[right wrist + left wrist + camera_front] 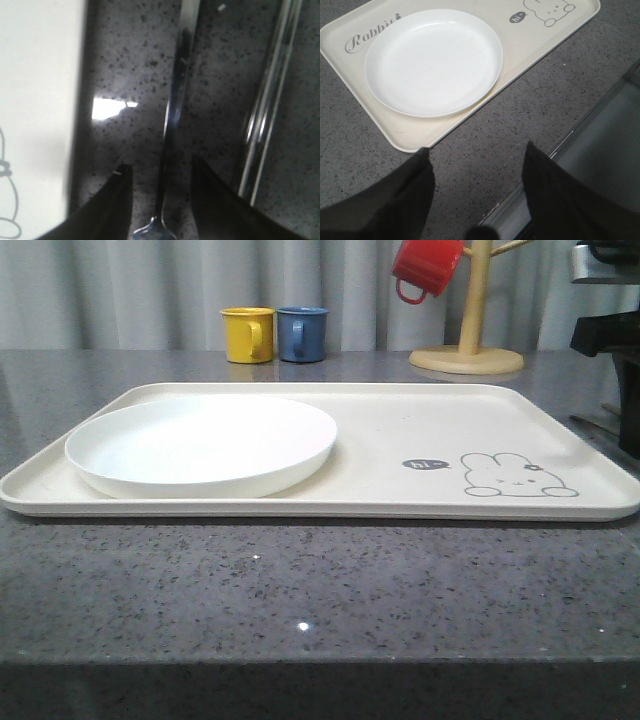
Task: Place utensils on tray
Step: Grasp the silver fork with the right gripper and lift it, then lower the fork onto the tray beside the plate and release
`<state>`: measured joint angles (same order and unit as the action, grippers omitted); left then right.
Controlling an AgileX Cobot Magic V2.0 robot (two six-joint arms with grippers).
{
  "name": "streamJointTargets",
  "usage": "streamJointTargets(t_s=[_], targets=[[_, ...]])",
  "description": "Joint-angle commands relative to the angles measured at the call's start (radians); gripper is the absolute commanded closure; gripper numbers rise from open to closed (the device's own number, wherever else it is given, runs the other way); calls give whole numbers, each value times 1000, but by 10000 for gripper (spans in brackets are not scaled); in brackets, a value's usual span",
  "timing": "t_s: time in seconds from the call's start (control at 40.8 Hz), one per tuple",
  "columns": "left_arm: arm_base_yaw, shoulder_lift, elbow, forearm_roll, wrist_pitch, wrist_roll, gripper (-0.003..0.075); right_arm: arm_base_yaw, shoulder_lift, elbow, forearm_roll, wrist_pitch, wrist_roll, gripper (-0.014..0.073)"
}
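Front view is giving us the grey speckled counter (300, 580) with the big cream tray (420, 430) lying flat across it, rabbit drawing (515, 476) and "hi" bubble (427, 464) facing us. Sitting on the tray's left half is a round white plate (200, 445), bare. Behind the tray, a wooden mug stand (470, 340) is carrying a red mug (425, 268), and a yellow mug (248, 334) and a blue mug (302, 333) are standing side by side.

Over at the left wrist, the left gripper (477, 160) is hanging above bare counter just off the tray's rim, jaws spread wide, nothing between them.

At the right wrist, the right gripper (160, 172) is poised over the counter just beside the tray's edge, jaws apart and straddling a long shiny handle, looking like the spoon (172, 125), though contact can't be made out. Just beyond it, the pair of chopsticks (267, 105) is lying on the counter, parallel, clear of the tray.
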<state>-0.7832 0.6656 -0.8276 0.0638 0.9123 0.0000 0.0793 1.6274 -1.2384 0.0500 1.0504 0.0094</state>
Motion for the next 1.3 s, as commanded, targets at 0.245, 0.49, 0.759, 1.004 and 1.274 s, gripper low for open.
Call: streamJointTargets(t_s=[0.245, 0.49, 0.759, 1.004, 1.274], targets=[[-10, -1, -28, 2, -69, -9, 331, -5, -24, -32, -9, -24, 0, 443], [-10, -1, -28, 2, -69, -9, 331, -5, -12, -32, -9, -18, 0, 483], [-10, -1, -28, 2, -69, -9, 330, -5, -42, -33, -8, 5, 0, 599], [-10, -1, -28, 2, -69, -9, 331, 88, -115, -123, 33, 100, 0, 597], [-10, -1, -28, 2, -71, -9, 331, 313, -51, -278, 56, 189, 71, 597]])
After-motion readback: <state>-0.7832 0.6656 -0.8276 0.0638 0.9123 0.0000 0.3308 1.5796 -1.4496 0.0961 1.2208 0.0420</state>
